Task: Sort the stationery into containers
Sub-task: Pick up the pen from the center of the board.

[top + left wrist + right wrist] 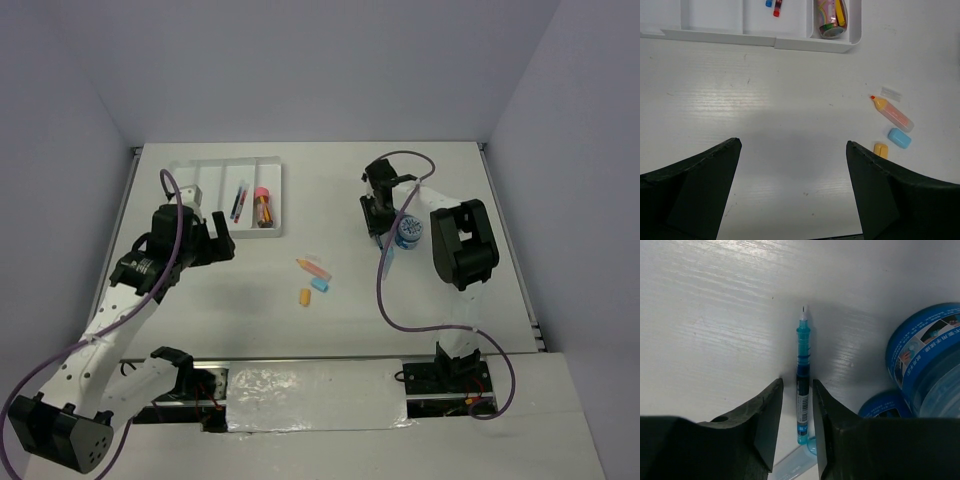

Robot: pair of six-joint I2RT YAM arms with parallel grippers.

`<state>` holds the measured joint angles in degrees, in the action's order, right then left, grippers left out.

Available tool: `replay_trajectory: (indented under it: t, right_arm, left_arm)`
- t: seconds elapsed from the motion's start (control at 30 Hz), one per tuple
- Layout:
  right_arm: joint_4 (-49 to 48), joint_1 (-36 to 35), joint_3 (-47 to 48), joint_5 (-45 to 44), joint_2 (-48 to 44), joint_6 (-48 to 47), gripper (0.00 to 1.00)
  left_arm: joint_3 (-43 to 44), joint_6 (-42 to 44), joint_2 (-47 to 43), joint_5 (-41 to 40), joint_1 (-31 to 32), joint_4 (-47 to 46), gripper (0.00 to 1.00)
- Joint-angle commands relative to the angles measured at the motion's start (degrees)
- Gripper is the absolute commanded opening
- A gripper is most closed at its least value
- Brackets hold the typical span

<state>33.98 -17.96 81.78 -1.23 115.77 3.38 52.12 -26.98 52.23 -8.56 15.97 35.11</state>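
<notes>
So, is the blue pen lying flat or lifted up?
Lying flat. The blue pen rests on the table, between the fingers of the right gripper.

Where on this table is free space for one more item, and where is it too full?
Free: the table between the white tray and the right gripper, and the strip between the erasers and the arm bases. Crowded: around the right gripper, with a blue pen and two blue-lidded tubs.
</notes>
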Motion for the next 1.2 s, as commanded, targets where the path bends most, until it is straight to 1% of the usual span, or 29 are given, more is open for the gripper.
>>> replay_trajectory:
  t: [0.0,0.17,0.2,0.23,0.27,0.3,0.37,0.4,0.43,0.5,0.53,0.57,0.6,0.63,0.67,0.7,0.73,0.77,0.83,0.87,0.9,0.93,0.97,1.0,1.03,1.1,1.13,1.17]
  right_arm:
    - [1.7,0.1,2.0,0.9,1.6,0.7,0.37]
    - [2.9,-0.1,0.7,1.0,1.0,2.2,0.31]
    - [3.5,-0.1,0.8,0.9,1.0,2.2,0.26]
    - [3.8,-0.1,0.8,0.9,1.0,2.1,0.18]
    - [3.8,-0.1,0.8,0.9,1.0,2.2,0.03]
    - [3.7,-0.1,0.5,2.4,0.9,2.2,0.0]
    - [2.7,-0.1,0.1,4.5,-0.1,2.0,0.0]
    - [2.0,-0.1,-0.2,8.6,-1.0,1.1,0.0]
    - [-0.7,-0.1,-0.8,11.1,-2.4,0.8,0.0]
    - [-4.9,-0.1,-3.2,15.5,-8.4,1.1,0.0]
    - [-5.6,0.1,-3.7,16.0,-10.8,1.6,0.0]
    - [-6.0,0.0,-4.0,16.0,-15.7,2.2,0.0]
    - [-6.8,0.0,-4.9,16.1,-18.3,3.4,0.0]
    - [-6.8,-0.1,-5.4,16.3,-21.2,4.1,0.0]
    - [-6.8,-0.1,-7.0,16.3,-26.8,4.5,0.0]
    - [-5.9,-0.1,-7.9,15.5,-29.4,5.5,0.0]
    - [-5.0,-0.3,-8.6,13.9,-32.1,5.7,0.0]
    - [-4.0,-0.4,-10.1,13.3,-36.6,5.8,0.0]
    - [-0.7,-0.6,-11.2,11.2,-40.2,6.6,0.0]
    - [-0.2,-0.6,-12.9,9.5,-43.8,7.0,0.0]
    - [0.4,-0.6,-13.9,9.3,-45.6,7.4,0.0]
    - [0.7,-0.8,-15.4,9.1,-49.1,7.5,0.0]
    - [0.8,-0.9,-16.3,9.1,-51.0,7.6,0.0]
    - [1.2,-0.9,-17.0,9.2,-52.4,7.6,0.0]
    - [1.5,-0.9,-18.0,9.2,-55.4,7.7,0.0]
    - [1.9,-1.1,-19.2,9.2,-57.8,7.5,0.0]
    - [2.0,-1.2,-20.2,9.5,-59.8,7.5,0.0]
    - [2.1,-1.2,-20.5,9.8,-60.6,7.4,0.0]
  left_arm:
    - [-0.5,1.1,-1.5,1.6,0.1,-1.7,0.99]
    - [-0.6,0.6,-2.6,0.1,0.1,-1.8,0.99]
    - [-0.4,0.0,-2.6,-0.1,0.0,-1.8,0.99]
    - [-0.3,-0.3,-2.5,0.1,0.1,-2.2,0.99]
    - [0.0,-1.0,-2.2,1.3,0.1,-2.6,0.99]
    - [0.1,-1.6,-2.0,2.2,0.1,-3.1,0.99]
    - [0.4,-2.5,-1.0,4.8,0.1,-6.2,0.99]
    - [0.4,-3.1,-0.6,7.8,0.1,-7.3,0.99]
    - [0.4,-3.5,-0.1,9.4,0.4,-8.9,0.99]
    - [0.6,-4.5,2.3,14.2,1.9,-14.4,1.0]
    - [1.1,-4.7,3.7,15.0,2.8,-15.8,0.99]
    - [3.3,-4.1,7.6,15.3,4.1,-16.6,0.99]
    - [5.1,-2.9,10.1,15.6,7.0,-16.9,0.99]
    - [7.7,-1.4,13.1,15.2,8.6,-15.6,0.99]
    - [15.0,2.6,20.1,14.3,9.8,-12.9,0.99]
    - [19.2,5.2,23.9,13.6,11.4,-6.0,0.99]
    - [23.6,7.5,28.0,15.0,11.8,-3.2,0.99]
    - [31.0,13.0,35.0,16.7,11.8,-1.0,0.99]
    - [36.5,19.1,40.9,19.4,11.9,3.1,0.99]
    - [40.0,24.6,45.8,20.7,11.9,3.6,0.99]
    - [42.0,27.3,48.3,20.3,12.6,4.5,0.99]
    - [46.8,33.5,53.3,19.1,13.5,7.4,0.99]
    - [48.0,35.7,55.1,15.6,15.0,7.2,0.99]
    - [48.0,37.8,56.2,14.2,15.6,6.0,0.99]
    - [48.7,42.2,58.6,13.5,16.3,6.1,0.98]
    - [49.0,45.6,60.1,12.3,18.0,5.1,0.89]
    - [47.2,47.6,59.8,12.2,18.6,2.0,0.84]
    - [45.5,48.8,59.1,14.6,18.6,-0.4,0.81]
